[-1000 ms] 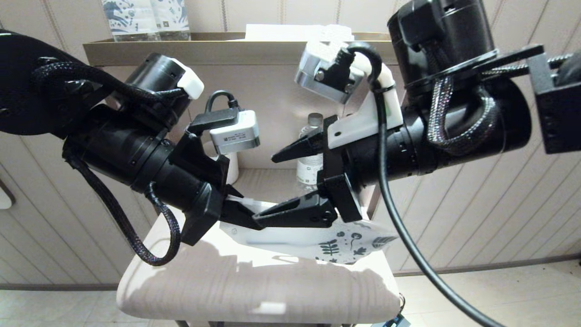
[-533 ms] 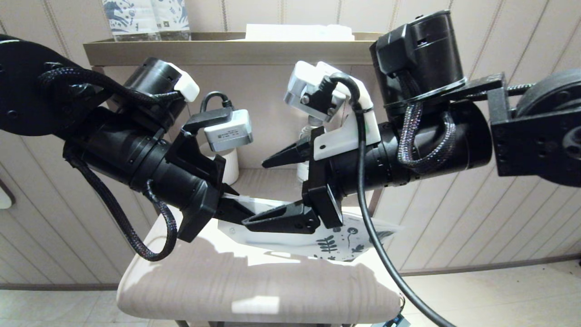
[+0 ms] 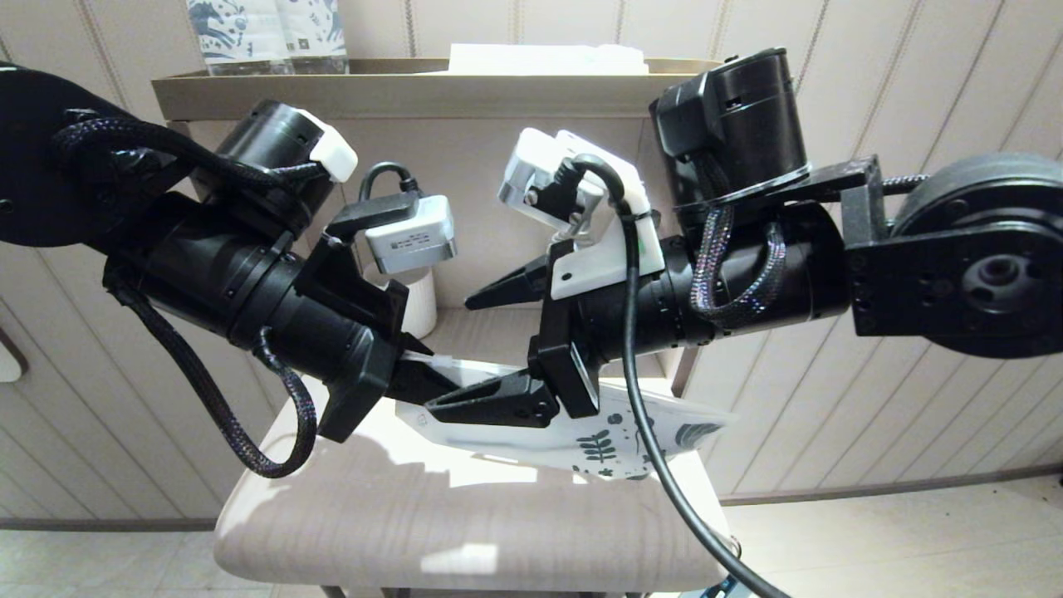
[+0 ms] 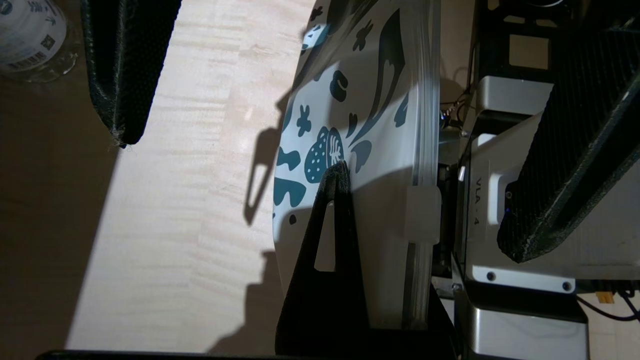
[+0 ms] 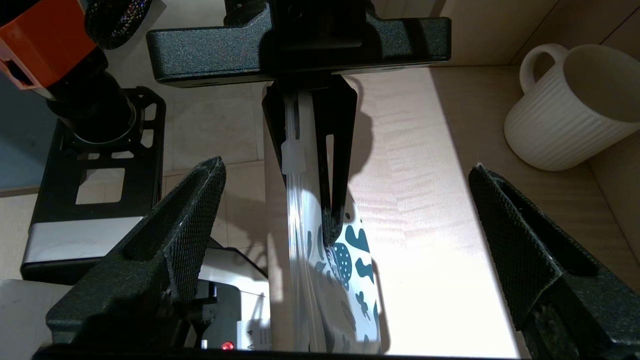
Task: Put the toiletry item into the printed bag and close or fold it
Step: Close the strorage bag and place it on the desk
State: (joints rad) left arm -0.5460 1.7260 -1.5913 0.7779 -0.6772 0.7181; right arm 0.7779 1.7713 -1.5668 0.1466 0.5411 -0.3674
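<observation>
The printed bag (image 3: 614,432) hangs level above the pale wooden tabletop (image 3: 465,515), its blue leaf print at the right end. My left gripper (image 3: 432,384) is shut on the bag's plain left end, close to the white zip slider (image 5: 292,157). In the left wrist view its fingers (image 4: 332,240) pinch the bag (image 4: 370,150) flat. My right gripper (image 3: 448,355) is open wide and straddles the bag, one finger above and one in front, touching nothing. In the right wrist view its fingers (image 5: 170,250) stand far apart on either side of the bag (image 5: 345,265). The toothbrush is not in view.
A ribbed white mug (image 5: 565,105) stands at the back of the tabletop behind the left gripper. A water bottle (image 4: 30,35) is near it. Above is a shelf (image 3: 415,91) with blue-patterned packs (image 3: 266,33) and a white folded item (image 3: 548,58).
My right arm has slid left along the bag toward the left gripper, still open. The left gripper keeps its hold and has stayed nearly in place.
</observation>
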